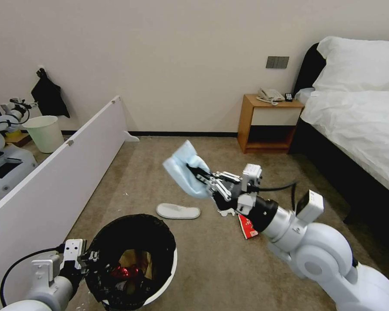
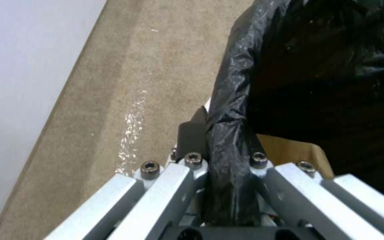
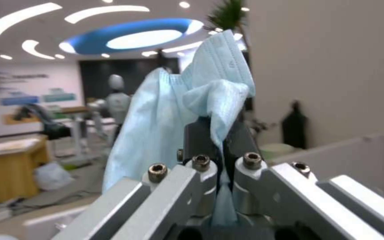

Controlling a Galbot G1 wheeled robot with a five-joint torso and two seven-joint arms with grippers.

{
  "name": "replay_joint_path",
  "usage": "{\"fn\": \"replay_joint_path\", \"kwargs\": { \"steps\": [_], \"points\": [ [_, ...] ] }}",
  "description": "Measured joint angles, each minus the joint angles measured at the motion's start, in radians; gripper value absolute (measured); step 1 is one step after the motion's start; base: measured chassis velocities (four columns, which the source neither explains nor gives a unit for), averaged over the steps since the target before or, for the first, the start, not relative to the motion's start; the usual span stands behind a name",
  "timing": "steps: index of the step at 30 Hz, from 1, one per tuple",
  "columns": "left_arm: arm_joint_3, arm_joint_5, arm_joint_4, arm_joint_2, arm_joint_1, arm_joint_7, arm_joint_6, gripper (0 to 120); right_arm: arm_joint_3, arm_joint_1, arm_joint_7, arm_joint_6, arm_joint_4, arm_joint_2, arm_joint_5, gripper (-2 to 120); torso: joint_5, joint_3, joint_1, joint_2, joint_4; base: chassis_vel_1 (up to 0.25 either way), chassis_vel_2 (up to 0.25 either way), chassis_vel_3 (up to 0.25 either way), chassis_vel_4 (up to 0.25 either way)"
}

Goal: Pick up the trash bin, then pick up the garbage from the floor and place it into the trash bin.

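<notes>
The left end effector (image 1: 87, 258) is low on the robot's left side, and its fingers are pinched tight on the rim of the trash bin (image 1: 164, 280), right over the black bag (image 2: 234, 110) that folds over the edge. The bin is white and round, and it sits tipped a little toward the robot. Inside it you can see some brown paper (image 1: 136, 259) and a crushed red can (image 1: 124, 272) (both lie down at the bottom). The right end effector (image 1: 202, 179) is up in the air above the brown carpet (image 1: 229, 263), past the bin and toward the robot's right. Its fingers are closed on a light-blue face mask, and the mask hangs off them in soft folds. On the carpet, between the bin and the right end effector, lies one white slipper (image 1: 178, 211). A red-white packet (image 1: 247, 227) lies on the floor just under the right arm, with a white tissue (image 1: 227, 212) beside it. A bed (image 1: 358, 112) stands on the right.
</notes>
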Motion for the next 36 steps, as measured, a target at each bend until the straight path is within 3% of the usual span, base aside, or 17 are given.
{"fn": "replay_joint_path", "kwargs": {
  "steps": [6, 11, 16, 36],
  "points": [
    [-0.01, 0.002, -0.005, -0.007, 0.005, 0.0, 0.002, 3, -0.124, 0.097, -0.03, -0.012, -0.017, 0.039, 0.077, 0, -0.0002, 0.0, 0.0, 0.0, -0.0001, 0.0, 0.0, 0.0, 0.0],
    [-0.023, -0.001, -0.012, -0.01, 0.008, 0.0, 0.002, 3, -0.201, 0.113, -0.049, -0.013, -0.035, 0.06, 0.072, 0, -0.0001, 0.0, 0.0, 0.0, -0.0002, 0.0, 0.0, 0.0, 0.0],
    [-0.037, 0.002, -0.027, -0.033, 0.019, 0.001, 0.002, 3, -0.374, 0.108, -0.058, -0.01, -0.079, 0.089, 0.019, 0, -0.0001, 0.0, 0.0, 0.0, -0.0002, 0.0, 0.0, 0.0, 0.0],
    [-0.059, -0.007, -0.053, -0.047, 0.032, 0.003, 0.003, 3, -0.466, 0.081, -0.05, -0.01, -0.133, 0.078, -0.044, 0, 0.0, 0.0, 0.0, 0.0, -0.0001, 0.0, 0.0, 0.0, 0.0]
  ]
}}
